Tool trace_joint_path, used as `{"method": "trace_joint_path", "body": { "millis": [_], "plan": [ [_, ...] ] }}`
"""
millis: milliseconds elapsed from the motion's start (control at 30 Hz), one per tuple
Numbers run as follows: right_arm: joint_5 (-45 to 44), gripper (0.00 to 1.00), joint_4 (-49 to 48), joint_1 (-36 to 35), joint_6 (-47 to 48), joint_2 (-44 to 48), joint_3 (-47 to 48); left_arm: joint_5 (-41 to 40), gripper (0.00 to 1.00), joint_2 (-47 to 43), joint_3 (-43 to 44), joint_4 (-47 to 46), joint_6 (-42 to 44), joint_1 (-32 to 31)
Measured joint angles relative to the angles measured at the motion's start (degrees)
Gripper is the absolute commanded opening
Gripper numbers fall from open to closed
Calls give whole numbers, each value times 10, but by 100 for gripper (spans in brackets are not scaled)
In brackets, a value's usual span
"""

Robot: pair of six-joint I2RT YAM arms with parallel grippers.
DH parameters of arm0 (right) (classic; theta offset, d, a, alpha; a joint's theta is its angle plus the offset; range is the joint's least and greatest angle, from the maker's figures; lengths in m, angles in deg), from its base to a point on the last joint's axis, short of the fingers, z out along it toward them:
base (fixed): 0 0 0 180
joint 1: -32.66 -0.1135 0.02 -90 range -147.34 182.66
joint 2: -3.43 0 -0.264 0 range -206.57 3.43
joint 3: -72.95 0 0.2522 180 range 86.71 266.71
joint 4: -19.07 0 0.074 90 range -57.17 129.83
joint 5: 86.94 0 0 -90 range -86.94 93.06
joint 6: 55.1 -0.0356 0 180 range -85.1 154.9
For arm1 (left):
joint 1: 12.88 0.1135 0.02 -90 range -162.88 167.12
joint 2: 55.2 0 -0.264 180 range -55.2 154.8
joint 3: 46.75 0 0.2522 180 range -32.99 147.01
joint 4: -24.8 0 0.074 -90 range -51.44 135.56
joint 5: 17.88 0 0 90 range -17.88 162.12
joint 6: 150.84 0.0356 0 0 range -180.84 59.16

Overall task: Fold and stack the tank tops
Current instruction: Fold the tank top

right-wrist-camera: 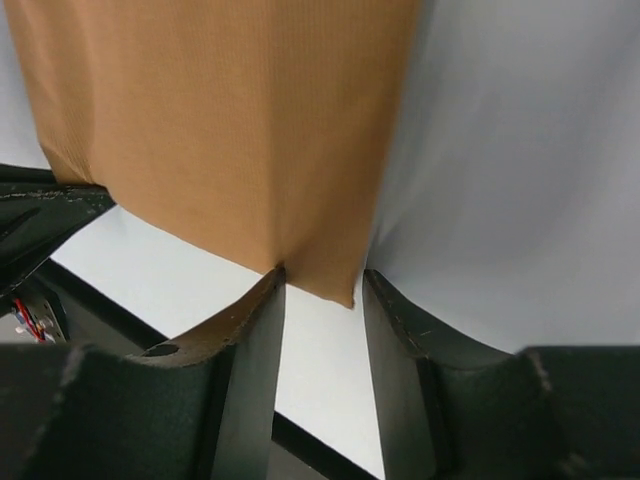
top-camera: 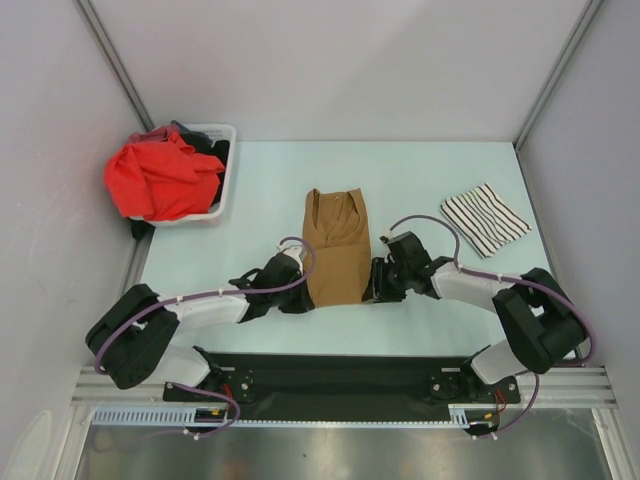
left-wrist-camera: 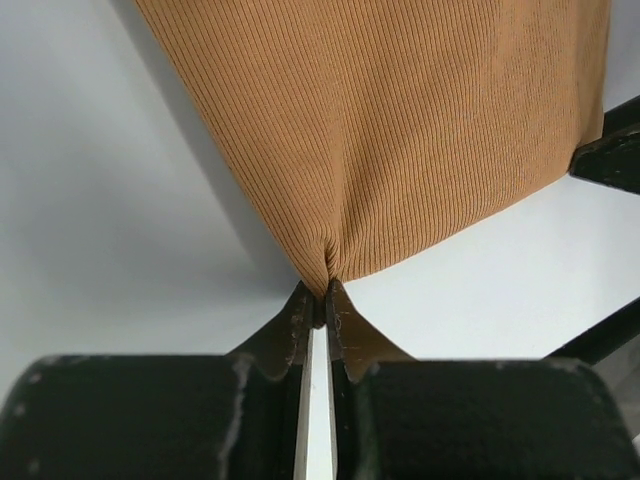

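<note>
Spanning the whole overhead view, a pale table (top-camera: 270,200) is entered first.

Item two: a white laundry basket (top-camera: 228,165), set at the far left corner and heaped with a red garment (top-camera: 160,180) that spills over its rim.

Item three: the tan-brown tank top (top-camera: 337,245), laid as a long narrow strip at the table's centre, its near end between the two arms.

Item four: the striped tank top (top-camera: 485,218), folded into a small rectangle and placed well apart, at the right side.

Item five: the left gripper (left-wrist-camera: 325,290), whose fingers are pressed together on the near left corner of the tan-brown tank top, the cloth puckered at their tips.

Item six: the right gripper (right-wrist-camera: 322,285), whose fingers are held apart, the near right corner of the same top lying loose between them.
</note>
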Motion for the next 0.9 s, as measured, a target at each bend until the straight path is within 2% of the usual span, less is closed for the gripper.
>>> {"method": "trace_joint_path", "body": {
  "millis": [67, 100, 133, 267, 367, 400, 467, 500, 600, 800, 900],
  "plan": [
    [0, 27, -10, -9, 2, -7, 1, 0, 9, 0, 0, 0, 0, 0],
    [1, 9, -12, -12, 2, -10, 1, 0, 9, 0, 0, 0, 0, 0],
    [-5, 0, -12, -15, 6, -12, 1, 0, 8, 0, 0, 0, 0, 0],
    [-27, 0, -5, -26, -5, -11, 1, 0, 9, -1, 0, 1, 0, 0],
    [-60, 0, 4, -46, -15, 17, -15, 1, 13, -9, -8, 2, 0, 0],
    [-66, 0, 9, -54, -19, 32, -26, 2, 16, -16, -12, 3, 0, 0],
    [-78, 7, 22, -67, -29, 64, -47, 4, 24, -30, -24, 6, 0, -1],
    [-83, 18, 30, -74, -36, 79, -55, 4, 32, -41, -30, 10, -2, -3],
    [-96, 33, 64, -87, -46, 116, -67, 1, 49, -83, -46, 34, -5, -6],
    [-110, 44, 102, -86, -49, 156, -64, -13, 67, -149, -55, 95, -4, -6],
    [-115, 44, 110, -85, -47, 150, -59, -17, 69, -152, -55, 106, -4, -6]
  ]
}}
